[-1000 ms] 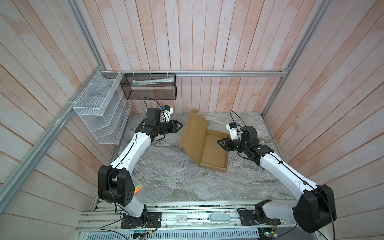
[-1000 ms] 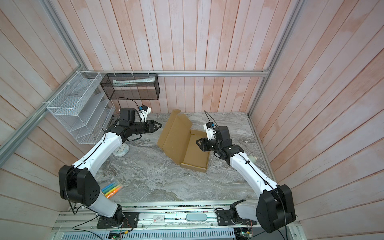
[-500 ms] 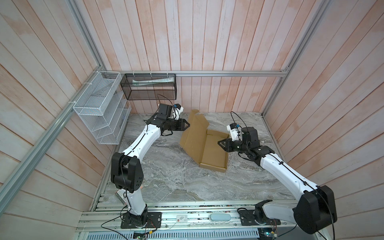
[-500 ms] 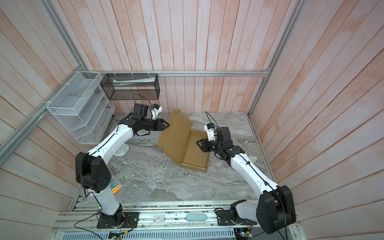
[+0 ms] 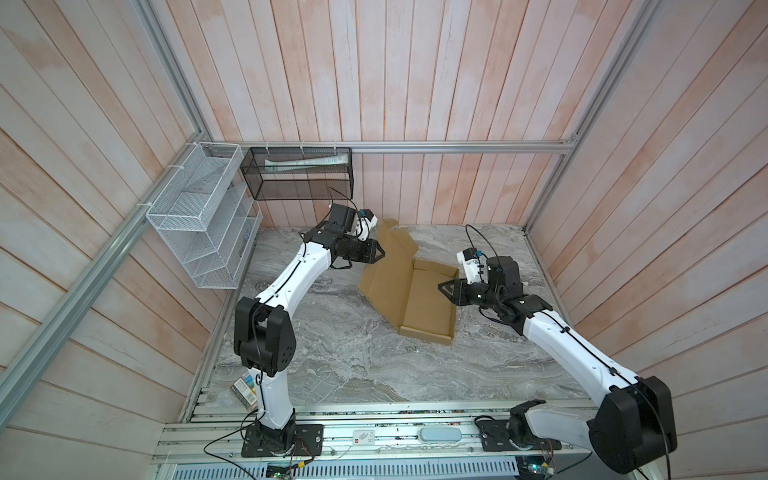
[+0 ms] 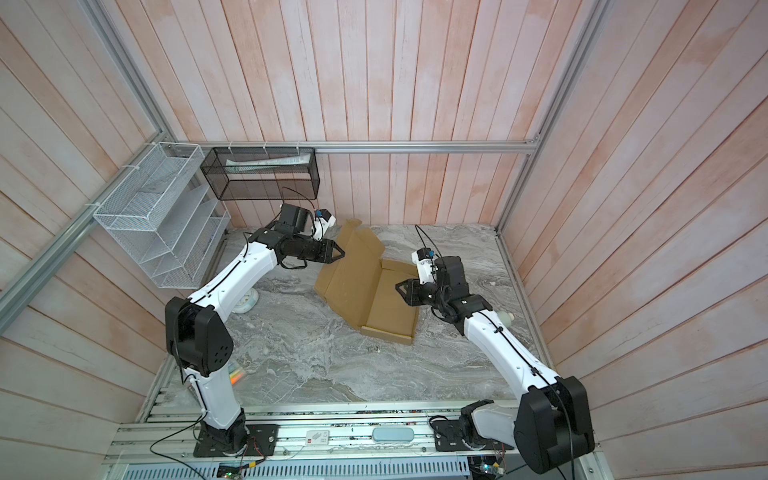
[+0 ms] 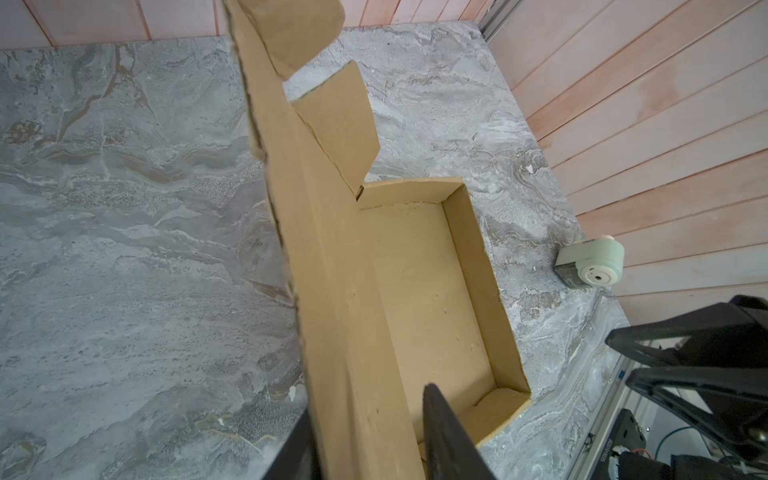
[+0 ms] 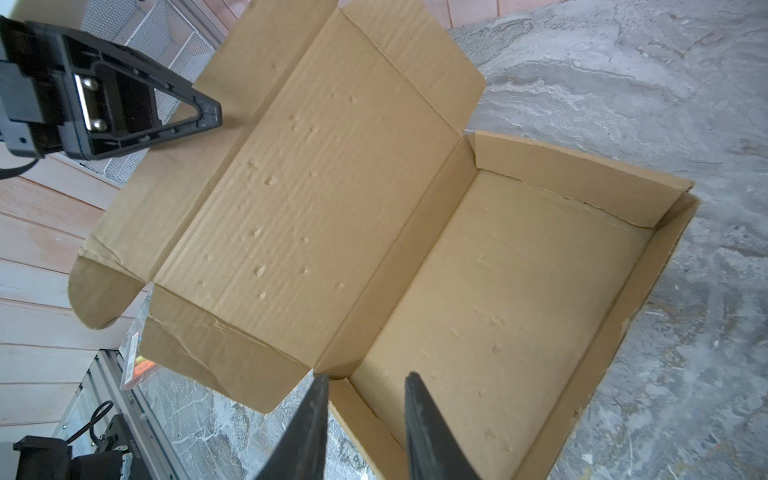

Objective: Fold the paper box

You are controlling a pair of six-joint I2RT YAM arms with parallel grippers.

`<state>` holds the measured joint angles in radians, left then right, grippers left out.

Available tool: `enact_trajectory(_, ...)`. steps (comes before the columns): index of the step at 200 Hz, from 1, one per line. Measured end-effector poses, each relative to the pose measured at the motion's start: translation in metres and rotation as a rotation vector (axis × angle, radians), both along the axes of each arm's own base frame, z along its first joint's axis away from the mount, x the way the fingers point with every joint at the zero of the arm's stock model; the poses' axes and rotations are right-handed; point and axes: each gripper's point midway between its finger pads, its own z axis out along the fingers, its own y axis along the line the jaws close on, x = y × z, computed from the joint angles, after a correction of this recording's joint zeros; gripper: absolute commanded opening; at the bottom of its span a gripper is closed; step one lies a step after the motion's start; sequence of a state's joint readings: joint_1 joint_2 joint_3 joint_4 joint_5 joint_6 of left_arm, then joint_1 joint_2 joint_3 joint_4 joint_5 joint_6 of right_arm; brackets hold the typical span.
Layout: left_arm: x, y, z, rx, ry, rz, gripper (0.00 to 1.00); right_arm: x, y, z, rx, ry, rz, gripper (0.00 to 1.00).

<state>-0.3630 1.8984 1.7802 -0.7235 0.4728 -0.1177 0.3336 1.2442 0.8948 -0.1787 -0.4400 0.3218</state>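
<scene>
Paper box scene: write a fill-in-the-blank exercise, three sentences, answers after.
The paper box lies with its lid ____, not shut.
The left hand has its fingers either side of the box's raised ____.
The black mesh basket hangs on the back ____.
Missing words: open; lid; wall.

One paper box [image 5: 424, 299], two tools [image 5: 381, 252] [image 5: 440, 287]
</scene>
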Motion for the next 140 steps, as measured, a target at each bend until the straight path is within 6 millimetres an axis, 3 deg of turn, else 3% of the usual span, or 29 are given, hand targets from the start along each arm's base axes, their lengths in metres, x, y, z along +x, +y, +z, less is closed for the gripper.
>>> enact_trajectory(140, 0.0003, 0.0064, -0.0035, 0.112, -0.01, -0.015, 0.2, 0.0057, -0.004, 0.0071, 0.025, -0.024, -0.003, 0.33)
